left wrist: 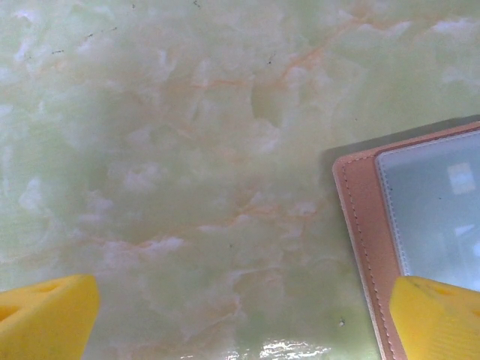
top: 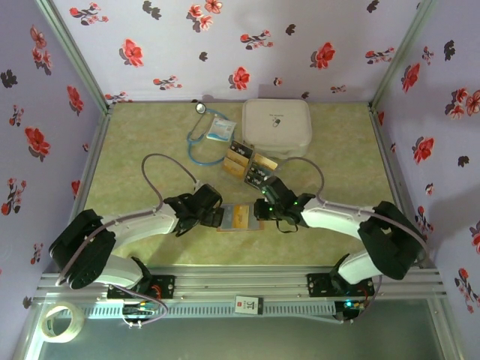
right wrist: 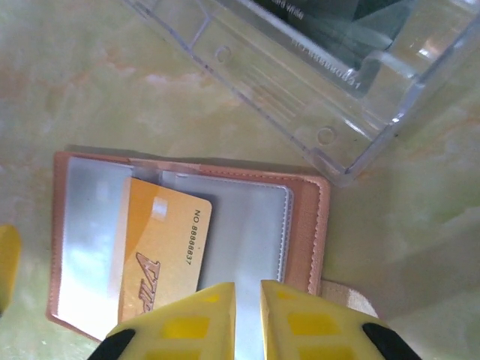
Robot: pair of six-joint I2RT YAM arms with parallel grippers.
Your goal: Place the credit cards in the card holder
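Top view: the small pinkish-brown leather-like folding card holder [top: 244,226] lies open near the middle of the table's near edge, between the left gripper [top: 214,216] and the right gripper [top: 262,210]. Nothing visibly pins it, so a push could slide it.

Left wrist: the jaws are spread wide beside the holder's stitched edge.

Right wrist: the jaws are nearly pressed together, with nothing visibly pinched. A flat gold-yellow credit card [right wrist: 161,255] sits askew, partly inside a greyish clear pocket, and could jam or buckle.

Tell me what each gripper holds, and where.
Left gripper open, holding nothing. Right gripper nearly shut over the card holder beside a gold card; whether it grips cannot be told.
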